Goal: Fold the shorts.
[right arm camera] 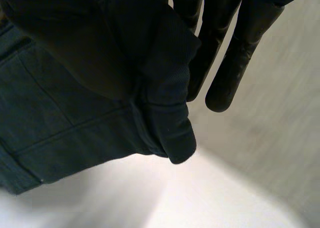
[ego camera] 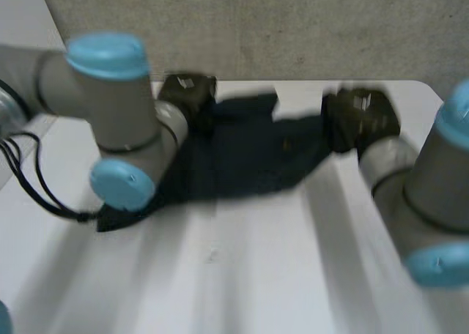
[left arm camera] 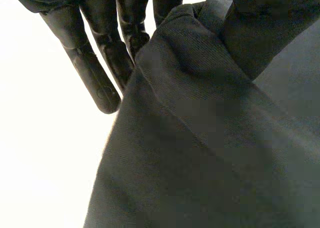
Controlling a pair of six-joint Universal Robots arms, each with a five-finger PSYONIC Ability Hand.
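Note:
Dark navy shorts [ego camera: 249, 154] are held up in the air between my hands, above the far middle of the white table [ego camera: 242, 275]. My left hand [ego camera: 188, 94] is at their far left edge. In the left wrist view the cloth [left arm camera: 200, 153] runs up between the straight fingers [left arm camera: 95, 73] and the thumb, pinched there. At the far right edge of the shorts is my right hand [ego camera: 360, 118]. Its wrist view shows a folded hem of the shorts [right arm camera: 165, 113] squeezed between thumb and fingers [right arm camera: 240, 58]. The near left corner of the shorts sticks out below my left arm.
My left arm's elbow [ego camera: 121, 180] hangs over the near left part of the shorts. A grey wall [ego camera: 293, 26] rises just behind the table's far edge. The table's right corner [ego camera: 429, 92] is beside my right arm.

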